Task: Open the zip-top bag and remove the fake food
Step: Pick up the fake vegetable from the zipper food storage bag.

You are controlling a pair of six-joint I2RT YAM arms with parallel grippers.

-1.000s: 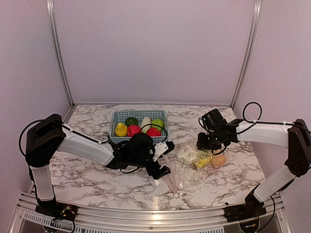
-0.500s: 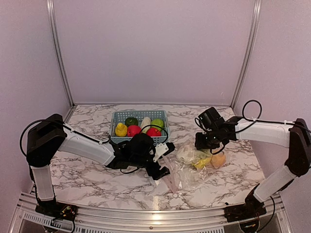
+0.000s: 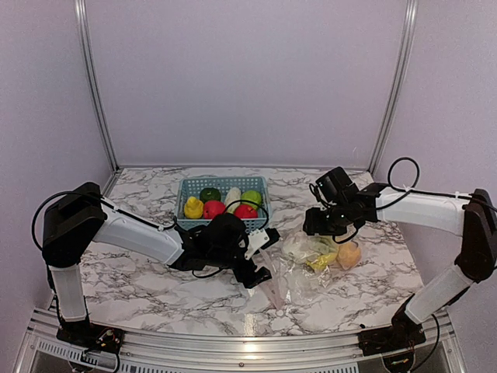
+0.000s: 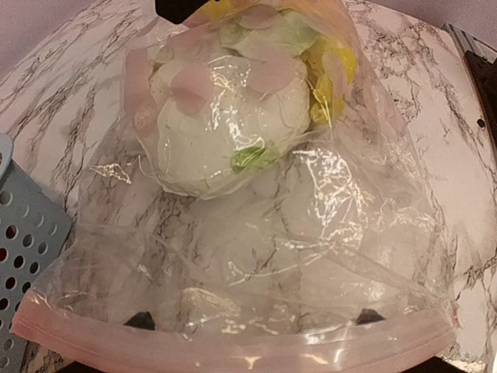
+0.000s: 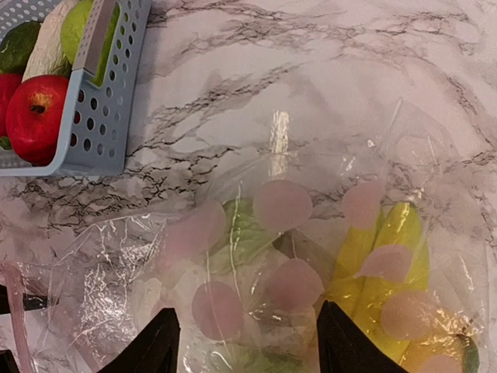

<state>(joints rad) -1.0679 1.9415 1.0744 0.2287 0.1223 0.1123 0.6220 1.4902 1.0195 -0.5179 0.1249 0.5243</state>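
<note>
The zip-top bag (image 3: 299,268) lies crumpled on the marble table, clear with pink dots. Inside it are fake food pieces: a white cauliflower (image 4: 225,132), yellow bananas (image 5: 388,272) and something green. An orange piece (image 3: 348,255) sits at the bag's right end. My left gripper (image 3: 262,264) is at the bag's near-left end, open wide, and the pink zipper strip (image 4: 233,350) lies across its fingertips (image 4: 140,318). My right gripper (image 5: 248,346) hovers open over the bag's far side, its fingers (image 5: 155,346) straddling the cauliflower and the green piece through the plastic.
A light blue slotted basket (image 3: 221,181) stands behind the bag, holding a red apple (image 5: 35,109), yellow, green and white toy pieces. Its corner (image 4: 23,233) is just left of the bag. Walls close off the back and sides.
My right gripper has shifted slightly left along the bag's far side, and its jaws have spread wider. The left arm and the bag have stayed put.
</note>
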